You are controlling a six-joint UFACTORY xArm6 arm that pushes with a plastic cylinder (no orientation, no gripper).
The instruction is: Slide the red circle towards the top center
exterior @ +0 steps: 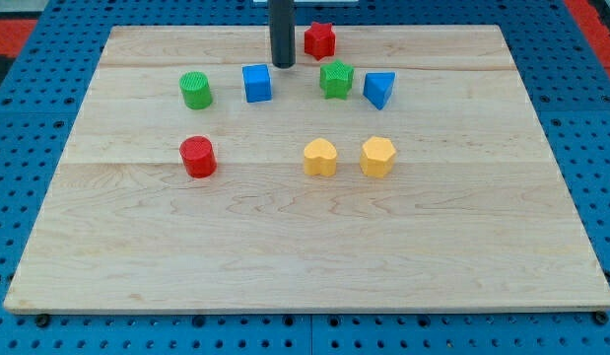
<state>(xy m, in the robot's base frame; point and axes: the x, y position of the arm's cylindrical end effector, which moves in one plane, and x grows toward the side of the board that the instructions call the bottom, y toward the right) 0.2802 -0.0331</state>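
The red circle (198,157) sits on the wooden board at the view's left of centre. My tip (283,65) is near the view's top centre, well up and to the right of the red circle. It stands just above and to the right of the blue square (256,83) and to the left of the red star-shaped block (319,39). It touches no block that I can make out.
A green circle (196,90) lies above the red circle. A green star-shaped block (336,79) and a blue triangle (378,89) sit right of the tip. A yellow heart (320,157) and a yellow hexagon (377,157) lie mid-board. The board (305,266) rests on a blue pegboard.
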